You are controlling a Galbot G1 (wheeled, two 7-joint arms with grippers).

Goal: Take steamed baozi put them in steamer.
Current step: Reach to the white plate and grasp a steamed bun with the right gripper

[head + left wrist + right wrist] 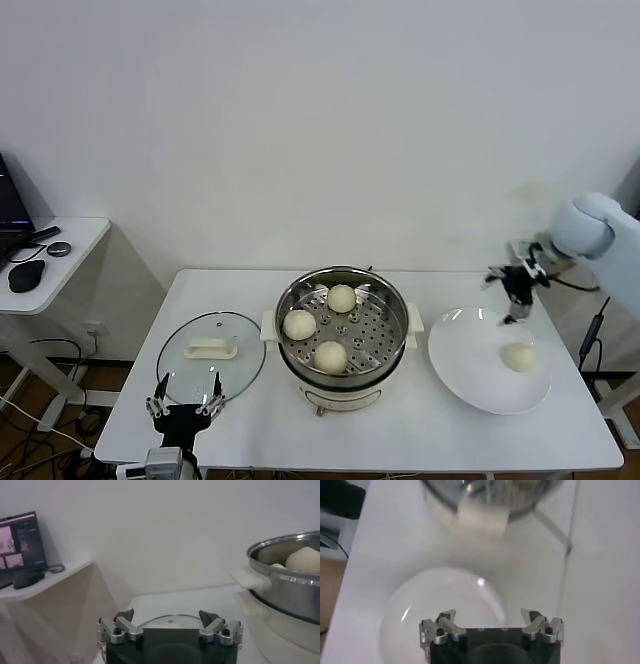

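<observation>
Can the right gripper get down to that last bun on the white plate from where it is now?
Probably yes. The right gripper hangs open above the plate's far edge, and the lone baozi sits uncovered just nearer, with nothing between them.

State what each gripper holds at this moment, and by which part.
Nothing is held. The right gripper hangs open above the flat white plate; the left gripper waits open by the round glass lid.
</observation>
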